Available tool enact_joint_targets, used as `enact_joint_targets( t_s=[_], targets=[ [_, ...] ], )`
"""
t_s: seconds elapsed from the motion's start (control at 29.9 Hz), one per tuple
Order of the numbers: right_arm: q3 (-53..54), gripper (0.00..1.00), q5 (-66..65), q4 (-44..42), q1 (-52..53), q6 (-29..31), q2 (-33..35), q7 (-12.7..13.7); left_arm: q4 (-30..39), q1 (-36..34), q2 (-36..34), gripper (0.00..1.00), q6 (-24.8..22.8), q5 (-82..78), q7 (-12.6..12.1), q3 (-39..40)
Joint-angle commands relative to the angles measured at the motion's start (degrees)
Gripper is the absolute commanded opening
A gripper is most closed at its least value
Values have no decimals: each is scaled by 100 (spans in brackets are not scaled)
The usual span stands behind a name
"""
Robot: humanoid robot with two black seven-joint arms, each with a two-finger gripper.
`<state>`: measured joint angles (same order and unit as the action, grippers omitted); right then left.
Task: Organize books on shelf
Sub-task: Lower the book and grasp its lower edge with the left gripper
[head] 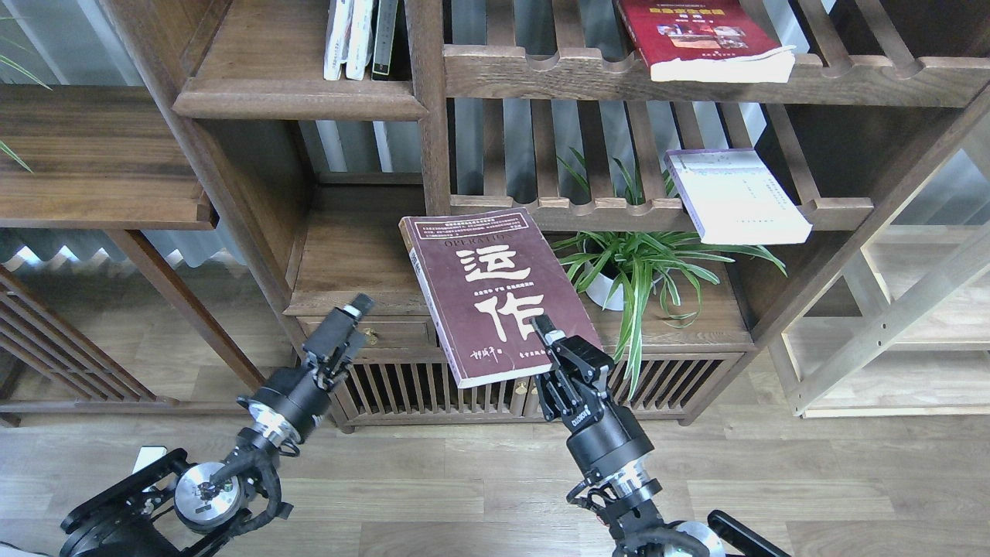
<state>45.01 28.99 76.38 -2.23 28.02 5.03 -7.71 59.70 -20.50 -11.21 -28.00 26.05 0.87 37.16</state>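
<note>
Maroon book in hand, a few others already shelved

The right gripper (546,333) was clamped on the maroon book (495,294), held tilted before the shelf (302,97). The left gripper (352,309) held nothing, fully open. The red book (704,39) and white book (735,197) lay on slatted racks (541,73), both left to move.

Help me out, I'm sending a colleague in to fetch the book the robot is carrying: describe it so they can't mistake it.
Start at the dark wooden bookcase and look low, in front of its cabinet by the potted plant. There the right gripper holds up the maroon book by its lower corner. It alone has big white Chinese characters; the red book and white book lie on slatted racks.
</note>
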Motion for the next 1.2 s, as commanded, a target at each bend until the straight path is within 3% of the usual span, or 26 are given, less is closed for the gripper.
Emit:
enact_joint_targets(
  t_s=[0.0,0.17,0.77,0.97,1.17],
  targets=[
    [-142,4,-16,-9,-5,-2,6,58,286,11,-13,97,0,94,-43,-16],
    [-151,4,-34,-53,12,-2,77,85,515,81,-13,90,0,120,-7,-7],
    [-168,5,-60,-414,135,-2,-29,94,937,354,-514,92,0,348,-51,-68],
    [-256,5,-78,-431,100,-2,-20,296,1482,354,-636,89,0,735,-69,-507],
    [-353,5,-113,-431,83,-2,-20,340,1518,336,-900,88,0,753,-69,-561]
  ],
)
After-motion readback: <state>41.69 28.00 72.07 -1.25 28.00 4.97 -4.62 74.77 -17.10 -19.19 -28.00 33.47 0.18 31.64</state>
